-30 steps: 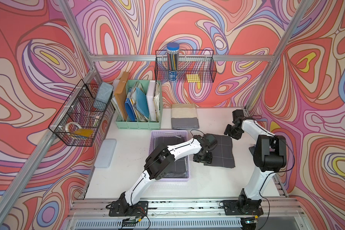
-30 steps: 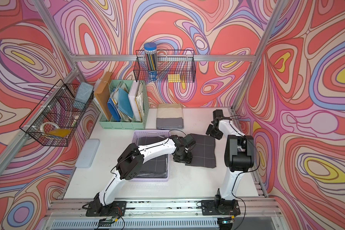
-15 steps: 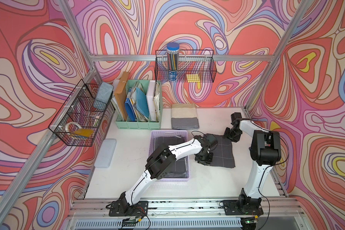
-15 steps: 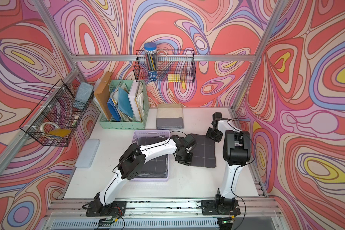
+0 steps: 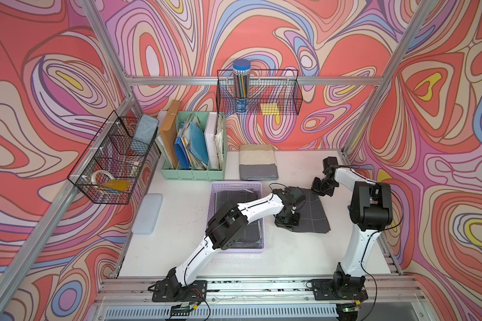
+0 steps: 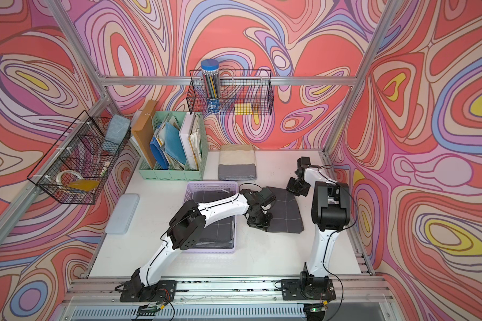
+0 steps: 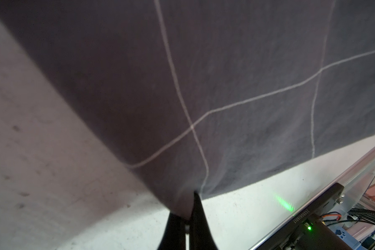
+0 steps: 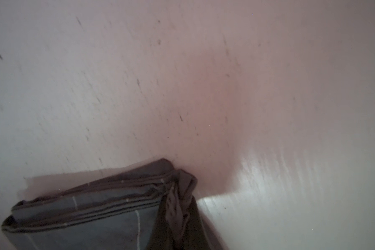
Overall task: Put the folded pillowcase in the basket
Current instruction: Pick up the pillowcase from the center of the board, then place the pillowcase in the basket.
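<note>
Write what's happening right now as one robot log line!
phase: grasp | left gripper: shut on pillowcase corner | right gripper: shut on opposite corner | pillowcase: on table, beside basket

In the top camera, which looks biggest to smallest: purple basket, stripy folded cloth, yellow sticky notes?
Largest: the lavender basket.
Middle: the beige-and-grey folded cloth.
Smallest by far: the yellow sticky notes.

Swirled red, lilac and cream walls [image 5: 262,41] enclose a white, scuffed table [image 5: 178,222]. Aluminium posts [image 5: 106,41] rise at ten and two o'clock, and a rail [image 5: 331,81] spans twelve. The light is soft and even.
</note>
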Robot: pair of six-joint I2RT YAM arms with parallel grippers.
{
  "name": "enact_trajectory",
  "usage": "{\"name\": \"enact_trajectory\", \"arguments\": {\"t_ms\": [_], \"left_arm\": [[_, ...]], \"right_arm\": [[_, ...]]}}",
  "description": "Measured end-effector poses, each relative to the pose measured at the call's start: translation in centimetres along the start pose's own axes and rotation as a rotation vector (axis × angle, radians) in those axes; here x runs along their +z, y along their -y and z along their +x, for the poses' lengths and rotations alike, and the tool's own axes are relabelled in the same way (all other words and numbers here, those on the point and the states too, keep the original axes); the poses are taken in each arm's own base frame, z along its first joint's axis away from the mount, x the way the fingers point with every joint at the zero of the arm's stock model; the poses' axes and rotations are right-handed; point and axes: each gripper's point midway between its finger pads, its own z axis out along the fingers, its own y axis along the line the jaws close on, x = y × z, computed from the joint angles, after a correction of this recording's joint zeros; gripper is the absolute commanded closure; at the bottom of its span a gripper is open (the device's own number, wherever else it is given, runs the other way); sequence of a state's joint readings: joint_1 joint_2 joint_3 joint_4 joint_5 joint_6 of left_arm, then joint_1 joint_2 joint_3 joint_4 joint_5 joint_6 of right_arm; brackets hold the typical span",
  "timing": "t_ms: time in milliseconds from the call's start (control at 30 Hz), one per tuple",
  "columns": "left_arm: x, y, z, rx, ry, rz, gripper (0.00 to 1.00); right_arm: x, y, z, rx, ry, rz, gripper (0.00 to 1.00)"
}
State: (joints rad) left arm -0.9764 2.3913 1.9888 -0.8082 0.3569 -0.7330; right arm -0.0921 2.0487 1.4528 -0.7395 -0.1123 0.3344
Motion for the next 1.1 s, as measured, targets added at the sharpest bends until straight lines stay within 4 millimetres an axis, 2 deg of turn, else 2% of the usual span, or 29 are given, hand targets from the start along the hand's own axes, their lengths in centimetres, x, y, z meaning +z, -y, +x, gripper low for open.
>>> {"name": "enact_trajectory", "arguments": {"t_ms": [200,300,400,633,800,900,967,1033,1100], "left_arm": [[-0.5,-0.9,-0.6,0.014,0.008,-0.019,1.00],[-1.6,-1.0,-1.1,0.038,0.031,-0.040,1.00],[-3.9,-0.1,-1.7,0.070,0.074,-0.039,1.00],[-11.3,2.8,-2.6,0.140,0.218,0.013,1.00],[-14.1,3.4,-2.5,0.160,0.269,0.016,1.00],[-15.1,2.9,-2.2,0.162,0.284,-0.015,1.00],[-16.3,2.1,-1.6,0.165,0.302,-0.042,1.00],[-17.7,0.8,-0.6,0.155,0.317,-0.072,1.00],[-19.5,-1.3,1.0,0.127,0.329,-0.094,1.00]], "right_arm": [[-0.5,0.1,0.4,0.016,0.033,-0.012,1.00],[-1.3,0.2,1.1,0.033,0.038,-0.018,1.00],[-3.3,-0.3,1.1,0.051,0.074,-0.048,1.00],[-9.3,-2.0,-0.2,0.057,0.206,-0.131,1.00],[-11.1,-2.8,-0.2,0.062,0.233,-0.176,1.00],[-12.3,-3.9,0.2,0.060,0.244,-0.209,1.00],[-13.4,-5.4,0.7,0.042,0.257,-0.238,1.00],[-14.4,-7.6,1.6,0.005,0.263,-0.270,1.00],[-15.2,-10.7,3.0,-0.051,0.262,-0.306,1.00]]}}
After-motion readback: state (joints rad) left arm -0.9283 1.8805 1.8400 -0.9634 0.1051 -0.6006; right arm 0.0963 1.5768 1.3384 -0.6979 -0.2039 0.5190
